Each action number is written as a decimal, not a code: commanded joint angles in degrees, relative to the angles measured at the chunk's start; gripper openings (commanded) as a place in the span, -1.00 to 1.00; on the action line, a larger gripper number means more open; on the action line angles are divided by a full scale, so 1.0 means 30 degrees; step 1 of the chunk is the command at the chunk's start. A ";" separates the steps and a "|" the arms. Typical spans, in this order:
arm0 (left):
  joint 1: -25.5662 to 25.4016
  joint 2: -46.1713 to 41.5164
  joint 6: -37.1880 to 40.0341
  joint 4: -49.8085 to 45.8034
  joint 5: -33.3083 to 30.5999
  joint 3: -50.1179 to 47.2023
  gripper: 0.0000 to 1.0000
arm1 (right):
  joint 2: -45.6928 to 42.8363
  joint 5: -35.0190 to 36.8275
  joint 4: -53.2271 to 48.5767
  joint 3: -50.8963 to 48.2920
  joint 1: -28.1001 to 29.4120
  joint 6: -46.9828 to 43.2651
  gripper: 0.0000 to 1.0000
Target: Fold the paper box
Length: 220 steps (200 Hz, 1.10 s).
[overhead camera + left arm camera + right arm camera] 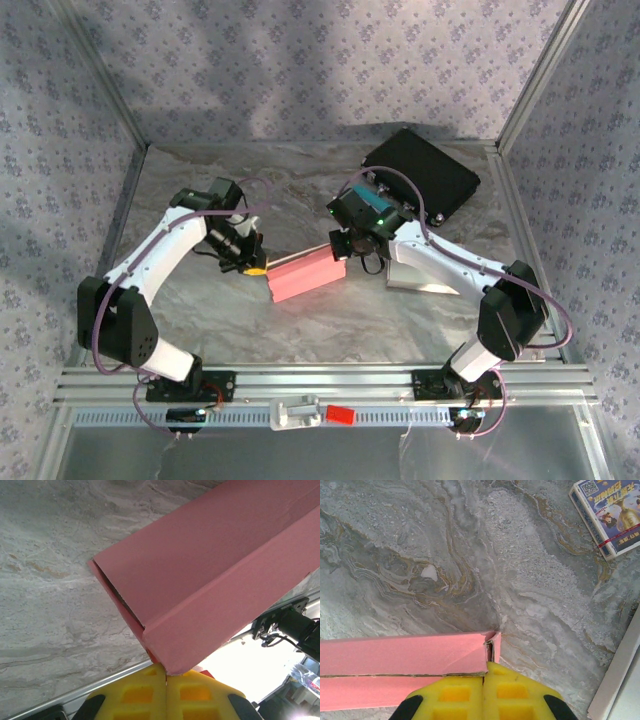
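My left gripper (165, 669) pinches the pink box (210, 575) corner; my right gripper (484, 669) is pressed together, box end touching its tip.

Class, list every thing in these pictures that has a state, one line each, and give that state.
box: folded up long, one end flap ajar, held at both ends
left gripper: shut on one end of the box
right gripper: shut on the other end
black case: shut, lying flat
card pack: shut, lying flat, face up
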 commanded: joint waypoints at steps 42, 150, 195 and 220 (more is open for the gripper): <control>-0.0202 -0.0796 -0.0436 0.1925 0.0986 -0.1074 -1.00 | 0.0718 -0.1024 -0.1573 -0.0392 0.0446 0.0309 -1.00; -0.1391 -0.1801 -0.0146 0.2377 -0.0224 -0.1812 -1.00 | 0.0543 -0.0746 -0.1420 -0.0730 0.0484 0.0428 -1.00; -0.2408 -0.2036 -0.0295 0.2339 -0.2013 -0.1857 -1.00 | 0.0306 -0.0628 -0.1241 -0.1030 0.0596 0.0509 -1.00; -0.2799 -0.2501 -0.0963 0.2783 -0.2675 -0.2213 -1.00 | 0.0189 -0.0572 -0.1127 -0.1212 0.0634 0.0589 -1.00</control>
